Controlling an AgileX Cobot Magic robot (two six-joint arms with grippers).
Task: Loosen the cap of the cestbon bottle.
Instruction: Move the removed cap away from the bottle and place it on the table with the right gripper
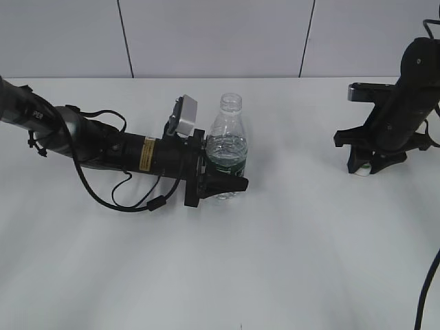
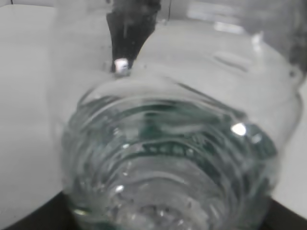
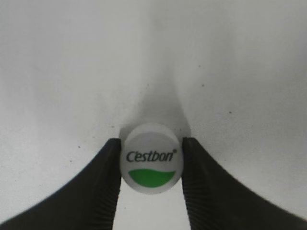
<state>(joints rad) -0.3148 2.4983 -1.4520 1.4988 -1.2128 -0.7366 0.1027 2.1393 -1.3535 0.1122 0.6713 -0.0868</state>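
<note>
In the exterior view, the cestbon bottle point(image 1: 226, 146) stands upright on the white table point(image 1: 275, 261), its neck bare, clamped low on its body by the left gripper point(image 1: 223, 184). Well apart at the right edge, the right gripper point(image 1: 368, 165) points down at the table with something small and pale between its tips.

The left wrist view is filled by the blurred clear bottle point(image 2: 182, 163), probably touching both fingers.

The right wrist view shows the cap point(image 3: 151, 156) pinched between the black fingers point(image 3: 108, 182), over the table.
</note>
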